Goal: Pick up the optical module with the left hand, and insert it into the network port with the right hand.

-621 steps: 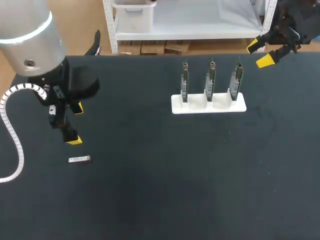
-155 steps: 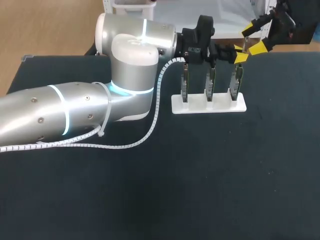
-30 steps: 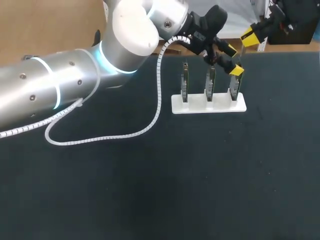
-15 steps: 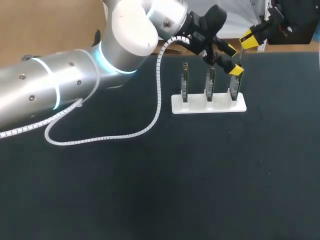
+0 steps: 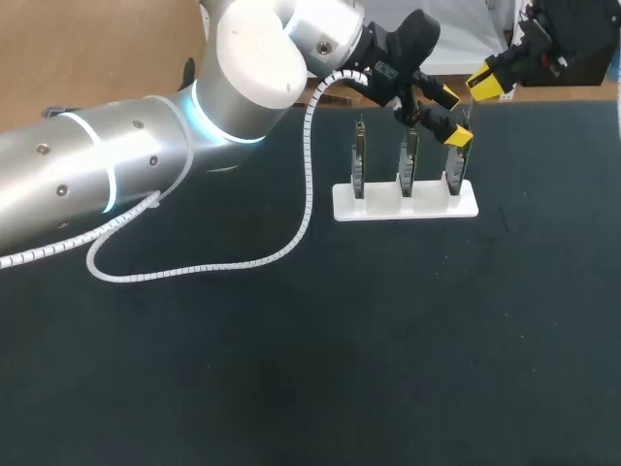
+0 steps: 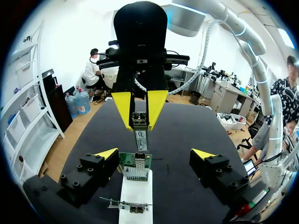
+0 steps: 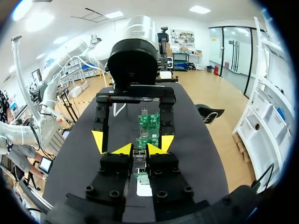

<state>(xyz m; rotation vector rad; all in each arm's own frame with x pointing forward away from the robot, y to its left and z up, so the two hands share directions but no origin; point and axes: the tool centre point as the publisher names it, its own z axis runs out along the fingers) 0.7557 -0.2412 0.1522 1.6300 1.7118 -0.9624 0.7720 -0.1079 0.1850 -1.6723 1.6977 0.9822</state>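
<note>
R gripper [image 6: 140, 125] clamped on the optical module [image 6: 140, 136], long axis lined up w/ the network port [image 6: 136, 174] just ahead, L gripper [image 6: 155, 154] wide open astride the card [image 6: 135, 161], so R arm's nearer for the push

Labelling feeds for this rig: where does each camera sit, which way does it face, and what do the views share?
Head view: fixed above and behind, looking down on the table; left arm extends across to the white stand, right arm at the far corner.
Left wrist view: on the left wrist, facing the right gripper holding the optical module; own open left gripper shows.
Right wrist view: on the right wrist, facing the left gripper; own gripper shows.
Shared: both wrist views show the module, from opposite sides.
</note>
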